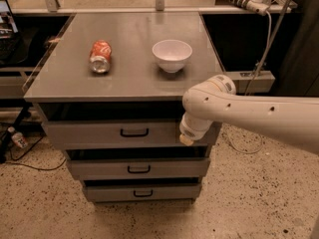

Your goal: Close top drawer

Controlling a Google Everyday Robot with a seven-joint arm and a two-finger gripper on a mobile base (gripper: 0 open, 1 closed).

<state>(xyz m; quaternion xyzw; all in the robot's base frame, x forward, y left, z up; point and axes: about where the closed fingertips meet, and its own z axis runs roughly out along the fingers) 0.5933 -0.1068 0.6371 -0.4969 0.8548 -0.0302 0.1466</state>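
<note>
Camera view is directed from above and in front onto a grey metal cabinet of three stacked drawers. The top drawer (89, 133) is found directly under the cabinet top (130, 81), as the uppermost of the three. Its flat grey front is marked at the centre by a small black wire handle (134, 132). A dark gap is seen between the upper edge of this front and the cabinet top, so the drawer is judged to be not fully shut. The gripper (187, 136) is placed at the right end of the drawer front, right of the handle, and appears to be touching it. Whether the gripper is spread or pressed together cannot be told, since its tip is turned toward the drawer. It is carried by a thick white arm (259, 116), which enters from the right edge. On the cabinet top a red can (100, 56) is laid on its side toward the left, and a white bowl (172, 55) is set upright to its right, well apart from it. The middle drawer (99, 169) and the bottom drawer (109, 193) are seen below, each with a like black handle. A speckled floor (249, 198) is shown around the cabinet, and a small bottle (17, 139) lies on it at the left.
</note>
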